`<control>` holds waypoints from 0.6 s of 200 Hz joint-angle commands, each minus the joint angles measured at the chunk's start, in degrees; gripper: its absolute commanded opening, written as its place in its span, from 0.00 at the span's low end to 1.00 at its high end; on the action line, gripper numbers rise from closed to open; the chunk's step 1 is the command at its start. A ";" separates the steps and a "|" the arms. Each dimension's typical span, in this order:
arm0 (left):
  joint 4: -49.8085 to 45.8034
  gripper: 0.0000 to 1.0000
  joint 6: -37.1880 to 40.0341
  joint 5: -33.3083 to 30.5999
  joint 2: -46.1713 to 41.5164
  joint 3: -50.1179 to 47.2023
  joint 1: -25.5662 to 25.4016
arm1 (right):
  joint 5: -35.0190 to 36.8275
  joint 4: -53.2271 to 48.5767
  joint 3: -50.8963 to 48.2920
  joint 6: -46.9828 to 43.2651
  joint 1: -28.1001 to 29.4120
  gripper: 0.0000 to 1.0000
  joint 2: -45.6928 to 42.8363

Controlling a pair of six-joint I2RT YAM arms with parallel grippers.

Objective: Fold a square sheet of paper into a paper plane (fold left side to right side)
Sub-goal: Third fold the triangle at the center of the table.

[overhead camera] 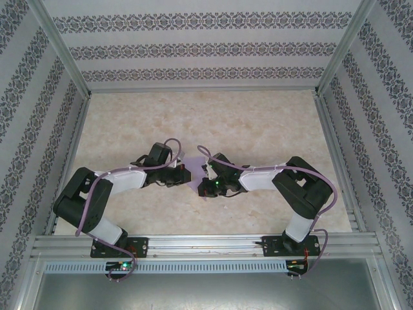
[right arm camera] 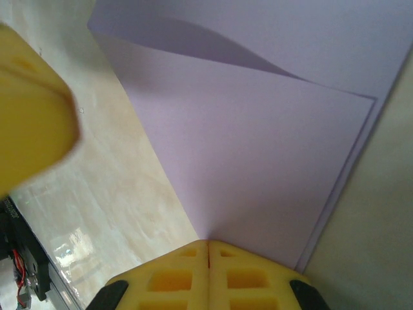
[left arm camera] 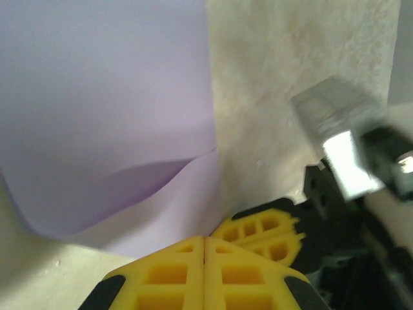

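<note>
The square sheet of paper (left arm camera: 110, 97) is lilac and lies folded over on the table, its upper layer bulging up in a soft curve (right arm camera: 258, 148). In the top view just a sliver of it (overhead camera: 195, 161) shows between the two arms. My left gripper (left arm camera: 204, 240) is shut, its yellow tips at the sheet's near edge. My right gripper (right arm camera: 208, 244) is shut too, its tips over the near corner of the folded sheet. Whether either one pinches the paper is not clear. The two grippers sit almost tip to tip (overhead camera: 186, 173) (overhead camera: 205, 175) at the table's middle.
The pale marbled table (overhead camera: 258, 123) spreads behind and beside the arms, walled by patterned panels (overhead camera: 206, 48) and metal rails (overhead camera: 206, 244). Each arm carries a looping purple cable (overhead camera: 169, 143). The other arm's fingers (left arm camera: 264, 236) crowd the left wrist view.
</note>
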 commanded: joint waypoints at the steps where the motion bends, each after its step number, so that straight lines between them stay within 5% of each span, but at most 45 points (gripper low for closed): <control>1: 7.17 0.05 -2.42 3.00 0.47 -2.18 -1.69 | 5.26 -7.06 -2.57 -2.01 -0.65 0.00 3.57; 120: 16.22 0.04 -5.11 1.77 6.58 -3.66 -4.24 | 6.74 -9.35 -1.95 -2.90 -0.63 0.00 4.86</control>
